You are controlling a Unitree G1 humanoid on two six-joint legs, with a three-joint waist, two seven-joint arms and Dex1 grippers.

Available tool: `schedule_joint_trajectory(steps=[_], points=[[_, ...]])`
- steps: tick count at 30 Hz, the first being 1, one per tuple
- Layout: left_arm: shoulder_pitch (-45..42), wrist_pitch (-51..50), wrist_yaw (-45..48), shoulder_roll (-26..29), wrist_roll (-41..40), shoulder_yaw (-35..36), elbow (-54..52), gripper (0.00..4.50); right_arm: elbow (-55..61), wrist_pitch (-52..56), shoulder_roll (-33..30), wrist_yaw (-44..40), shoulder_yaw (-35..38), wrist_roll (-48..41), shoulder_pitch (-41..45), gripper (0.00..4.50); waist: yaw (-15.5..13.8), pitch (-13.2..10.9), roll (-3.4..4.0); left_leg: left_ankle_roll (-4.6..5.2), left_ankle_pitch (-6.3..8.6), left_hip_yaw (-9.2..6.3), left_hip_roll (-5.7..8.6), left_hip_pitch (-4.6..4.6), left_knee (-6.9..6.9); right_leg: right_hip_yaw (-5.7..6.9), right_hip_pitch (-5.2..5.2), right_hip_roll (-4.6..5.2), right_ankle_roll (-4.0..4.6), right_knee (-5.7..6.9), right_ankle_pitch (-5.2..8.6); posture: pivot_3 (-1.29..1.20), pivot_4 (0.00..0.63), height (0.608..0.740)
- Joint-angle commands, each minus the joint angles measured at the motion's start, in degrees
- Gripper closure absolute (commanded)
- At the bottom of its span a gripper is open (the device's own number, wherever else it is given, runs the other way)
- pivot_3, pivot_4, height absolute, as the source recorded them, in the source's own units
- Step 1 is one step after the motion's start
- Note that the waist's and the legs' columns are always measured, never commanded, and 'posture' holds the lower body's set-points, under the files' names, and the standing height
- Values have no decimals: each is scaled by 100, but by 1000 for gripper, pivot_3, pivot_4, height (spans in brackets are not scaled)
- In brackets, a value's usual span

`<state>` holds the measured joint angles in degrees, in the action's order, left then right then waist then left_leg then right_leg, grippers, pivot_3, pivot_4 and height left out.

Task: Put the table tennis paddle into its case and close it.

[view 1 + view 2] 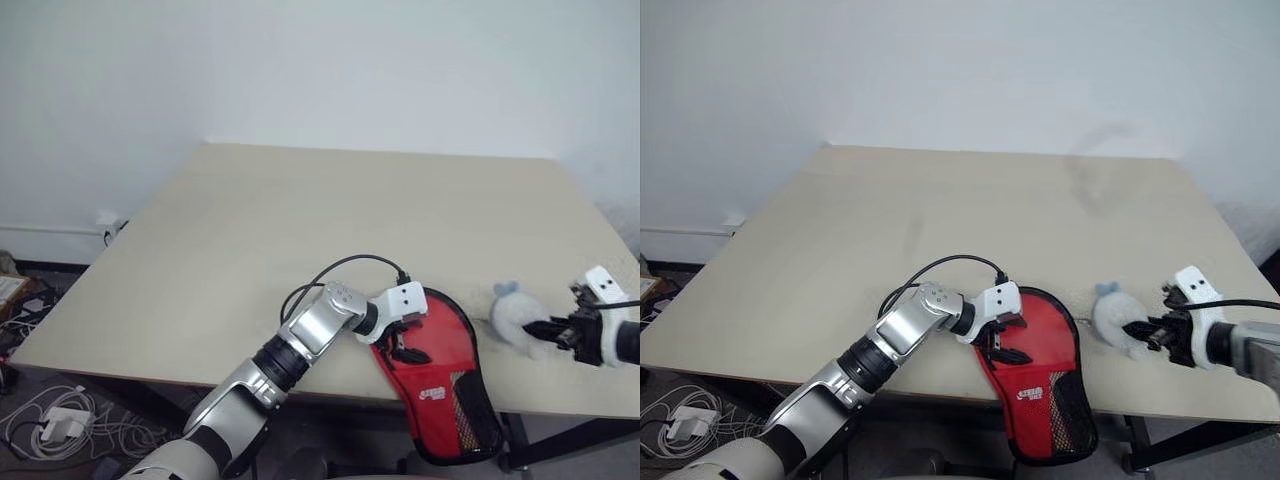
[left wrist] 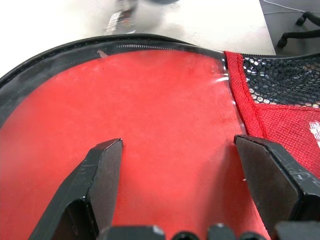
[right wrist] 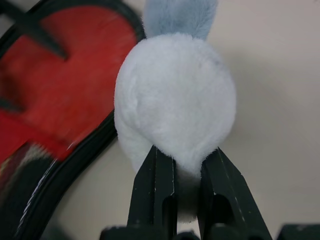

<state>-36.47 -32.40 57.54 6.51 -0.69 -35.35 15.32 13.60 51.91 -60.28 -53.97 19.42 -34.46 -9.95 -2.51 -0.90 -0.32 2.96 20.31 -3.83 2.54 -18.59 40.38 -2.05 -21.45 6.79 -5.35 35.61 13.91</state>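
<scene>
I see the red case [image 1: 440,375] lying at the near edge of the table [image 1: 300,230], its black mesh narrow end hanging past the edge toward me. My left gripper [image 1: 403,340] sits over the case's round part, fingers spread wide with red fabric between them. Just right of the case, my right gripper [image 1: 540,330] is pinched tight on a white plush toy [image 1: 515,315].

Case [image 1: 440,375] on table [image 1: 300,230] at near edge, narrow end overhanging edge. Left gripper [image 1: 402,335] over case's wide part, fingers spread. Plush toy [image 1: 520,318] above table just right of case, clamped at right gripper [image 1: 540,330] fingertips. Left gripper left of toy.
</scene>
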Motion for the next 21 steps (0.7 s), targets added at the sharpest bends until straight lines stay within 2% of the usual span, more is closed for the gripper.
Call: schedule_joint_trajectory(steps=[1, 6, 11, 17, 21], points=[[163, -119, -10, 114, 193, -192, 437, 706, 450, 144, -214, -554, 815, -180, -786, 4420, -31, 0, -1, 2, 1, -2, 2, 0, 0, 1, 0, 2, -4, 0, 2, 0, 0, 716], [187, -48, 8, 90, 204, -200, 496, 706, 902, 89, -111, -885, 1289, -104, -1825, 4431, -28, 1, -1, 7, 7, 5, 1, 0, 5, -6, 2, 5, -8, -1, 5, 0, 0, 716], [245, -84, 16, 44, 178, -221, 477, 706, 1503, -244, 63, -1408, 1857, 170, -3271, 4431, -102, 3, -2, 8, 13, -2, 2, -3, 6, -1, 1, 7, -27, -2, 17, 0, 0, 716], [307, -143, -3, -32, 153, -223, 449, 706, 1763, -696, 130, -1947, 2251, 544, -4319, 4434, -113, 5, -5, 19, 24, 3, 0, 0, 13, -5, 5, 15, -37, -5, 23, 0, 0, 716], [317, -104, -30, -78, 166, -222, 497, 706, 1896, -1027, 189, -2177, 2162, 828, -4802, 4434, -111, 7, -7, 19, 28, 6, -4, 1, 13, -7, 5, 15, -44, -5, 27, 0, 0, 716]])
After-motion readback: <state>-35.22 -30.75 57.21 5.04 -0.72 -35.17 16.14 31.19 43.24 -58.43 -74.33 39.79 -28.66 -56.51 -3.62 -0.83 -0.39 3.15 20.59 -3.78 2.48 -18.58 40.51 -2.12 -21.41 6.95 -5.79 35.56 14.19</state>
